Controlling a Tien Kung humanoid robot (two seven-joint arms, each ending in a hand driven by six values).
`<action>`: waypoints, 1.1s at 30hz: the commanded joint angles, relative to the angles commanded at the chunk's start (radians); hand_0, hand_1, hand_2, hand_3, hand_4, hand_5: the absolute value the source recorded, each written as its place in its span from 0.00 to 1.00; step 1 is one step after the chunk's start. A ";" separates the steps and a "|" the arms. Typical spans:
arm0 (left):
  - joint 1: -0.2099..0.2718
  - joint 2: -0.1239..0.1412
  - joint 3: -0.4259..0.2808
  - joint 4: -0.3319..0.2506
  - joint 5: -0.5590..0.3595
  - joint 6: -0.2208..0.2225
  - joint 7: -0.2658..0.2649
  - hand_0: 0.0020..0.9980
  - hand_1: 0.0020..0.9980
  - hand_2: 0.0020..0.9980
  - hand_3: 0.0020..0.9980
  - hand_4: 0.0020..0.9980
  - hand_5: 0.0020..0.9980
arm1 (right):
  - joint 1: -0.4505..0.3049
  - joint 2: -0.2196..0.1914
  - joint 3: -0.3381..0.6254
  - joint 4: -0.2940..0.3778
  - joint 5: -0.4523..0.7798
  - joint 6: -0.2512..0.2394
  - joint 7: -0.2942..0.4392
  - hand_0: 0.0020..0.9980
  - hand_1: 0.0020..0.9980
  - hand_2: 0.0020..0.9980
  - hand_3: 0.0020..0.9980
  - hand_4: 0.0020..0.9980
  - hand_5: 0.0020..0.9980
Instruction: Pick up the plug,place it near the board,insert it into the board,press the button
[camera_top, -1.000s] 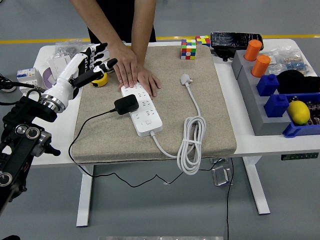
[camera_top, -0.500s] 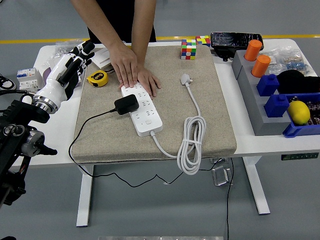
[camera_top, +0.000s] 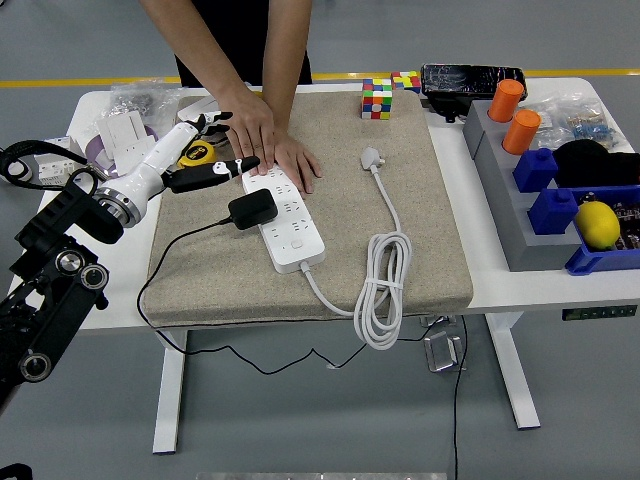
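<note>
— Plug (camera_top: 253, 209), where does it sit against the fingers (camera_top: 228, 165)?
— It is a black adapter seated in the white power strip (camera_top: 284, 218), just below and to the right of the left hand (camera_top: 195, 160). The fingers are spread and hold nothing; their dark tips reach toward the strip's far end, above the plug and not touching it.
— What crowds that spot?
— A person's two hands (camera_top: 265, 140) press flat on the strip's far end, right beside the robot's fingertips. A yellow tape measure (camera_top: 196, 154) lies partly hidden behind the robot's hand.
— And farther out?
— The strip lies on a beige mat (camera_top: 420, 220) on the white tabletop (camera_top: 520, 285). Its white cord (camera_top: 385, 290) loops over the mat's near edge and ends in a loose white plug head (camera_top: 371, 157). The adapter's black cable (camera_top: 170, 250) trails left and off the edge. Two puzzle cubes (camera_top: 378, 98) stand at the far side; a grey block with orange cylinders (camera_top: 515, 115) and a blue bin with a lemon (camera_top: 598, 224) sit at the right.
</note>
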 joint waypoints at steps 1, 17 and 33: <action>-0.004 0.001 0.005 0.003 0.029 -0.005 0.000 0.92 0.93 0.89 0.90 1.00 0.68 | 0.000 0.000 0.000 0.000 0.000 0.000 0.000 1.00 0.90 0.83 0.83 1.00 1.00; -0.076 0.004 0.106 0.111 0.274 -0.132 0.014 0.92 0.91 0.86 0.89 1.00 0.63 | 0.009 0.001 0.003 0.000 -0.002 -0.007 0.000 0.98 0.87 0.82 0.83 1.00 1.00; -0.139 -0.050 0.132 0.332 0.323 -0.028 -0.030 0.85 0.85 0.80 0.85 1.00 0.64 | 0.016 0.002 0.000 0.001 -0.001 -0.008 0.001 0.97 0.87 0.82 0.83 1.00 1.00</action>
